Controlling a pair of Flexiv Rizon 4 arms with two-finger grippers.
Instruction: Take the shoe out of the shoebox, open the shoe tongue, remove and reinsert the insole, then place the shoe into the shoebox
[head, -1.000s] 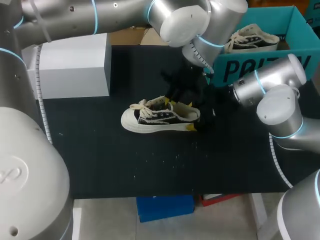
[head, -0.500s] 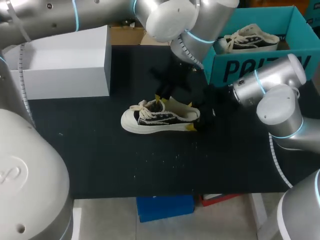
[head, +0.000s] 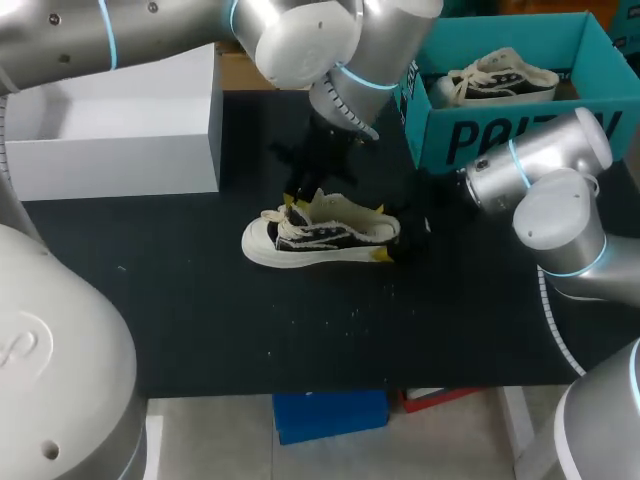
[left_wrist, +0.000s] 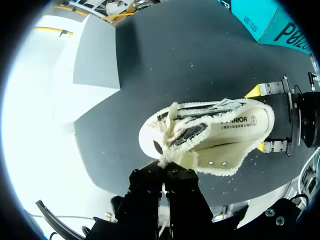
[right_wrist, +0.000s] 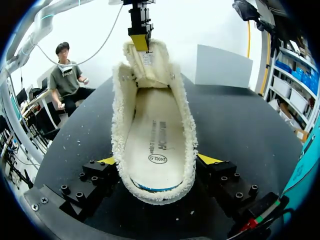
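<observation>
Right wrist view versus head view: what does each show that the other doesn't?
Only the right wrist view looks inside the shoe, showing the insole lying in it. Only the head view shows the second shoe inside the teal shoebox. Both show the shoe on the black table, right gripper clamping its heel, left gripper holding the tongue.

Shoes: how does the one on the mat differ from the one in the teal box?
The mat shoe is gripped by the right end effector at the heel and the left end effector at the tongue; the boxed shoe is untouched. The mat shoe lies on the mat, the boxed shoe in the teal box. Both are black with cream laces.
</observation>
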